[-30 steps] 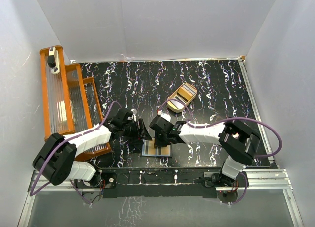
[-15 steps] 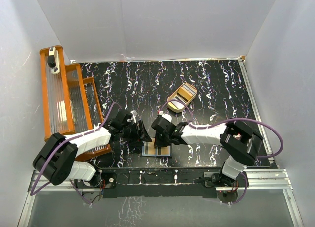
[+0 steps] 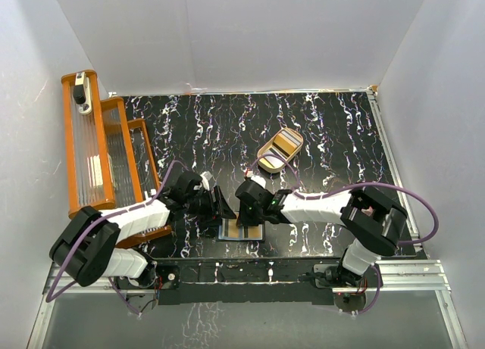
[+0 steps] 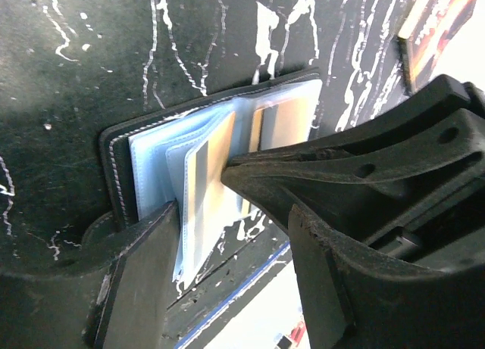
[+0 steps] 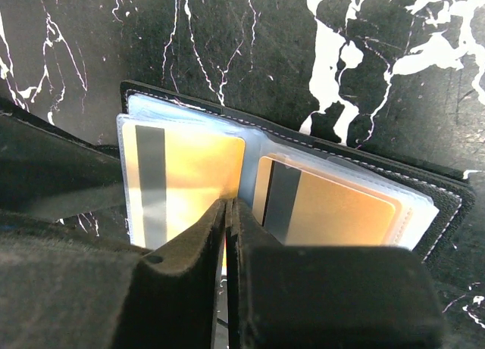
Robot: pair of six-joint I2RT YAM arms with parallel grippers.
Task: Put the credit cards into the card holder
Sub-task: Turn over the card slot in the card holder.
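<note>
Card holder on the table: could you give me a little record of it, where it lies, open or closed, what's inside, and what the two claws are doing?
card holder: lies open on the table, near its front edge
inside: clear sleeves; two gold cards with dark stripes
right gripper: shut, tips at the holder's fold
left gripper: open, straddling the sleeves' edge
tan tray: farther back, seems to hold more cards
</note>
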